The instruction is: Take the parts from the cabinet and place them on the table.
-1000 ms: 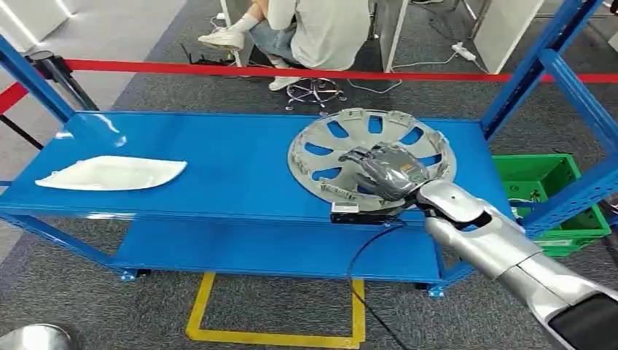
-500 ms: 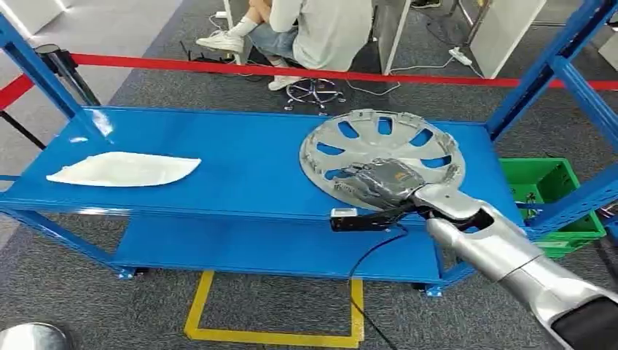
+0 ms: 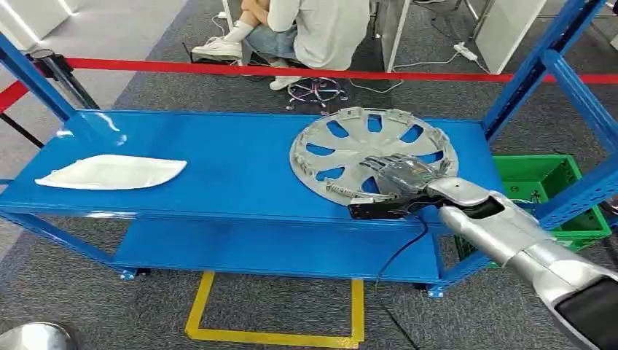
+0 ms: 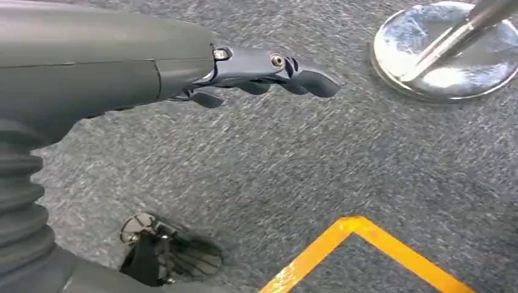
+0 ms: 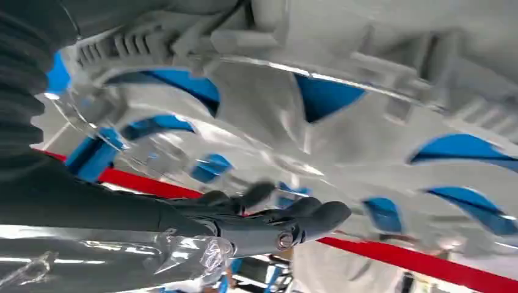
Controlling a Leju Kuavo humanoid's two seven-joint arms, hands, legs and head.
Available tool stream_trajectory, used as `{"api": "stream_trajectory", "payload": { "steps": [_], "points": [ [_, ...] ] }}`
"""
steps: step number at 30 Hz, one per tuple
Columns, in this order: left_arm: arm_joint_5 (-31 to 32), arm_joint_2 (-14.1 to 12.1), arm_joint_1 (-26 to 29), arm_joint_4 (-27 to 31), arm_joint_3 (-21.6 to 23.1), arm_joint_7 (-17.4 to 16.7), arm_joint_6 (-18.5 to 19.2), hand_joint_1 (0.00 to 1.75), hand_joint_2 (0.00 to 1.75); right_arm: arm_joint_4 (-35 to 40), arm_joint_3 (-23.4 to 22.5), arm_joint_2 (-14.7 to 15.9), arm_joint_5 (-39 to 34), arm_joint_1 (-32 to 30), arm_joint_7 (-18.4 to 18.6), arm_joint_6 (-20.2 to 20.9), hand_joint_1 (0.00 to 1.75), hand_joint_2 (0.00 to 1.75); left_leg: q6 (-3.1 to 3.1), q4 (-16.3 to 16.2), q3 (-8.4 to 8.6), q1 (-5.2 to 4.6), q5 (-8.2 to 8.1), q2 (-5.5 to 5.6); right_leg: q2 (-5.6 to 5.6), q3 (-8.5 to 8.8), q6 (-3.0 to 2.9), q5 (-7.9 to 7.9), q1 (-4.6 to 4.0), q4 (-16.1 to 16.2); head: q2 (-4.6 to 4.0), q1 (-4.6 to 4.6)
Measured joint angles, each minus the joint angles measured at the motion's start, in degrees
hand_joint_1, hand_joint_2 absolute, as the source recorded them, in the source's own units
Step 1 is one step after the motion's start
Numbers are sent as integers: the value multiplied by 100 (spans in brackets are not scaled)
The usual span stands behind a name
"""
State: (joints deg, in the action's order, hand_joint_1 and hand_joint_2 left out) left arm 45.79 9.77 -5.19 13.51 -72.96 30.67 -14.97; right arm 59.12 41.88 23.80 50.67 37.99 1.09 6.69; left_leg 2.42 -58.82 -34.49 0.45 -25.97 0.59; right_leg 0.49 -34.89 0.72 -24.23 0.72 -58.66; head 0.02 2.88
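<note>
A silver hubcap (image 3: 379, 142) lies flat on the right part of the blue shelf (image 3: 233, 168). My right hand (image 3: 399, 175) rests on its near rim with the fingers stretched out over the spokes. In the right wrist view the hubcap (image 5: 342, 122) looms very close beside the straight fingers (image 5: 293, 223), which close around nothing. A white curved part (image 3: 109, 173) lies at the shelf's left end. My left hand (image 4: 262, 70) hangs over the grey carpet, fingers loosely out and holding nothing.
Blue uprights (image 3: 536, 69) frame the shelf on the right, with a green crate (image 3: 543, 182) behind them. A red barrier tape (image 3: 218, 69) runs behind the shelf, and a person (image 3: 328, 29) sits beyond it. Yellow floor tape (image 3: 277, 337) marks the carpet in front.
My right hand has slid right and lower along the hubcap's near rim, and its fingers now lie flatter. The head view swayed slightly and came back. The hubcap and white part stay put.
</note>
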Motion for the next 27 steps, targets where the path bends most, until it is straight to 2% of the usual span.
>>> {"api": "stream_trajectory", "payload": {
  "steps": [3,4,5,6,8,9,10,11,12,13,14,15,16,18,19,20,21,23,24,25,27],
  "points": [
    [0,6,4,0,0,-15,-46,0,0,-288,41,-96,83,84,74,-72,0,175,37,-1410,-674,3,-643,-4,-6,-3,-39,-5,-12,0,0,-4],
    [0,6,12,0,0,-33,-52,0,0,-372,55,-129,118,117,87,-105,0,175,33,-1661,-812,3,-674,-4,-4,0,-43,-6,-17,0,0,-4],
    [0,6,15,0,-2,-48,-61,0,0,-463,74,-166,153,145,118,-146,0,175,22,-1615,-794,2,-568,-4,3,7,-43,-6,-19,0,0,-4],
    [0,6,14,0,-2,-50,-68,0,0,-529,90,-190,181,178,147,-168,0,175,6,-1346,-675,1,-364,-4,9,12,-42,-6,-21,0,0,-6],
    [0,6,5,0,0,-52,-83,0,0,-677,111,-253,236,232,207,-231,0,175,-33,-320,-153,1,125,-9,12,28,-29,-6,-19,0,0,-6],
    [2,6,-4,0,0,-52,-83,0,0,-750,118,-284,245,257,212,-247,0,175,-53,59,62,0,192,-19,17,23,-1,-6,-36,-5,0,-6],
    [2,9,-20,0,0,-52,-85,0,0,-837,122,-295,242,283,214,-256,0,175,-59,178,88,-3,166,-11,32,-5,34,-19,-70,-40,0,-4],
    [2,9,-19,0,0,-61,-90,0,0,-918,122,-315,240,310,205,-258,0,175,-75,177,71,-8,173,-11,30,0,69,2,-68,-5,0,20],
    [2,9,-15,0,2,-65,-98,0,0,-1009,122,-345,230,329,177,-260,124,175,-107,175,69,-18,174,-10,30,12,101,18,-59,21,0,4],
    [2,9,-12,0,0,-66,-101,0,0,-1080,122,-365,225,351,146,-260,124,175,-145,184,75,-20,190,-11,30,31,135,34,-56,54,0,13],
    [2,17,-14,0,0,-66,-105,0,0,-1152,122,-374,190,373,91,-218,124,175,-204,230,93,22,232,-16,20,-10,167,14,-53,35,0,9],
    [4,11,-18,0,0,-66,-107,0,0,-1235,122,-378,155,396,6,-157,124,175,-230,237,96,25,240,-16,-3,-71,196,-107,-53,-100,0,27],
    [4,0,-20,0,0,-66,-118,0,0,-1309,122,-382,120,417,-70,-94,175,175,-253,236,92,24,242,-14,-7,-224,222,-332,-48,-463,0,48],
    [4,0,-10,0,0,-66,-122,0,0,-1422,127,-393,76,417,-142,-44,175,175,-260,234,83,13,244,-14,-6,-676,249,-749,-39,-1454,0,48],
    [4,0,-3,0,0,-66,-122,0,0,-1469,129,-400,65,416,-175,-6,175,175,-260,233,83,12,244,-14,-5,-829,256,-830,-39,-1768,0,44],
    [4,2,-1,0,0,-66,-124,0,0,-1510,131,-406,26,421,-240,67,175,175,-259,232,89,13,244,-14,-6,-853,261,-769,-39,-1785,0,46],
    [4,2,-4,0,0,-66,-125,0,0,-1545,131,-409,-41,447,-317,170,175,175,-255,228,95,18,241,-14,-7,-729,260,-578,-34,-1531,0,48],
    [2,2,-11,0,0,-66,-125,0,0,-1595,131,-409,-191,530,-451,341,175,175,-223,219,117,31,223,-15,-15,-204,265,-75,-5,-479,0,46],
    [2,-4,-13,0,0,-66,-127,0,0,-1617,131,-409,-258,575,-501,424,175,175,-193,205,114,15,211,-14,-23,3,273,-8,13,-51,0,48],
    [2,-13,-17,0,0,-66,-131,0,0,-1639,133,-415,-306,626,-549,481,175,175,-150,176,80,-12,201,-9,11,80,212,-58,-16,-4,0,44],
    [-2,-15,-5,0,0,-66,-142,0,0,-1672,135,-417,-396,702,-625,616,175,175,-86,202,70,-6,245,2,16,33,122,-32,-28,-25,0,29]
  ]
}}
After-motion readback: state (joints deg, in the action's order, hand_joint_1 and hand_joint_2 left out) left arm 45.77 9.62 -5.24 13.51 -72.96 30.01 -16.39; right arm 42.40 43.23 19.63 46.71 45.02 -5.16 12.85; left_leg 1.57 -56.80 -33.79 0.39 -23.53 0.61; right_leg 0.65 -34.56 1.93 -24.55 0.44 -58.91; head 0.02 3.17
